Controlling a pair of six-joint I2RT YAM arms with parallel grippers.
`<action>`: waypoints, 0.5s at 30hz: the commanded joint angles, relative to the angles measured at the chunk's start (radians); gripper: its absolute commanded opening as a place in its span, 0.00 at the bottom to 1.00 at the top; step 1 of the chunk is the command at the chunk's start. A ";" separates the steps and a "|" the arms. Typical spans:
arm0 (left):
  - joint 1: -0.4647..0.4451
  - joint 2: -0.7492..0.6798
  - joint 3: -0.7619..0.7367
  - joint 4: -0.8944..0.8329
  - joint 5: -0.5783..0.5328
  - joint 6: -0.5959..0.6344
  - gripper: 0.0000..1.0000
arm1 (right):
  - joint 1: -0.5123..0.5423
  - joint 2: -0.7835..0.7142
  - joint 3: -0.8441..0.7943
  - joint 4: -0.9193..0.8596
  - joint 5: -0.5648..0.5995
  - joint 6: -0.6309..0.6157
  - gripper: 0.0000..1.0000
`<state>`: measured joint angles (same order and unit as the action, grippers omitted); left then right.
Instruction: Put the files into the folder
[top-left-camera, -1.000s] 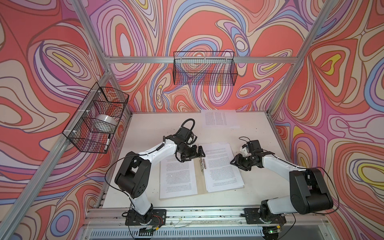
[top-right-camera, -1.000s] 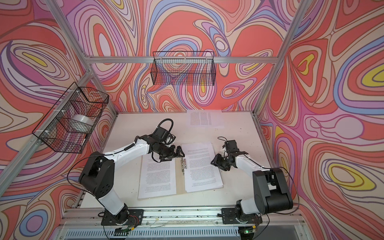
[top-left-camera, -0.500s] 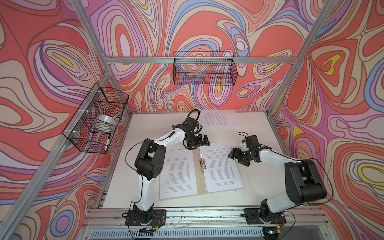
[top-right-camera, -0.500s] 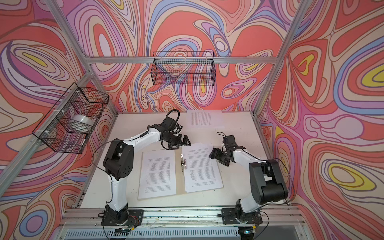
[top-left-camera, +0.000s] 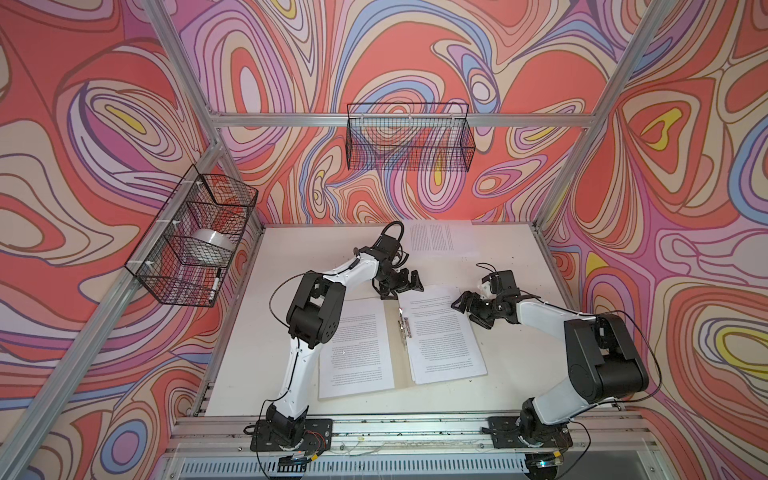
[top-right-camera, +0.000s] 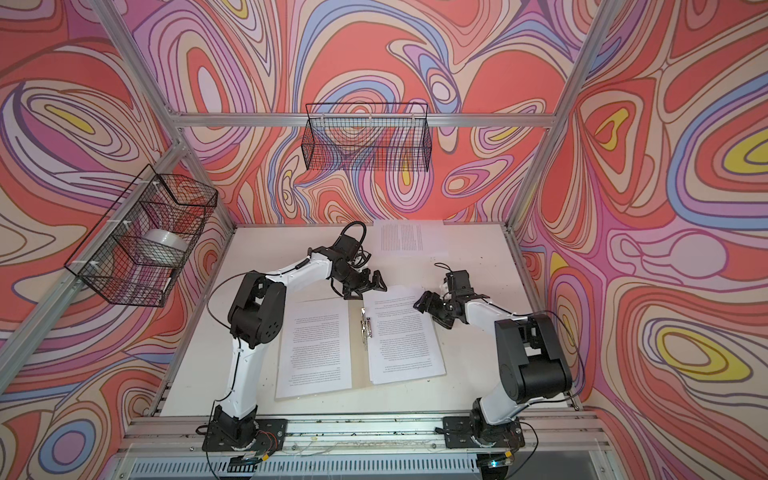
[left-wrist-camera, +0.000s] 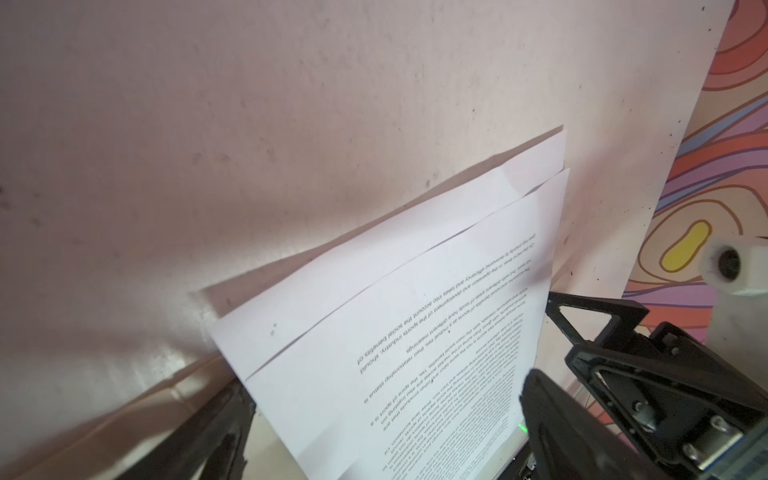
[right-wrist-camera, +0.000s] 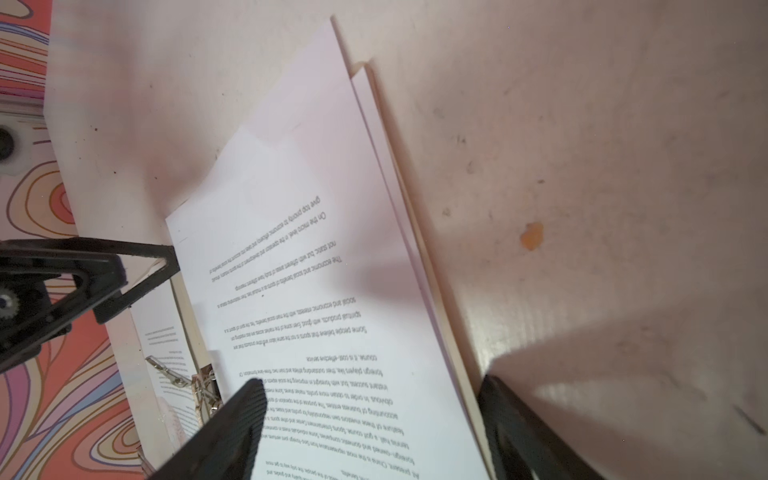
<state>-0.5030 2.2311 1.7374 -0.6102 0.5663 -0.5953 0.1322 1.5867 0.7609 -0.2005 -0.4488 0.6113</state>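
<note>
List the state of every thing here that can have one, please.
folder: open, flat on the table.
right stack: on the folder's right half, edges fanned.
left sheet: flat on the folder's left half.
far sheet: outside the folder, at the table's back.
left gripper: open, at the stack's far corner.
right gripper: open, at the stack's right edge.

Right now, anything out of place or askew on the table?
Two things. One printed sheet lies alone at the far edge of the table, outside the folder. The right stack in the folder sits skewed, its sheets fanned apart at the far end, not squared.
</note>
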 joint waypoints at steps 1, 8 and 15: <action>-0.006 0.024 0.019 -0.022 0.019 -0.018 1.00 | 0.003 0.032 -0.046 0.042 -0.029 0.072 0.85; -0.003 0.010 0.011 -0.051 -0.040 -0.019 1.00 | 0.004 0.004 -0.080 0.061 0.012 0.111 0.85; 0.045 -0.135 -0.099 -0.025 -0.065 -0.024 1.00 | 0.005 -0.005 -0.078 0.031 0.052 0.084 0.86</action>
<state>-0.4904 2.1807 1.6794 -0.6094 0.5289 -0.6140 0.1326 1.5688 0.7074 -0.0986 -0.4549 0.7002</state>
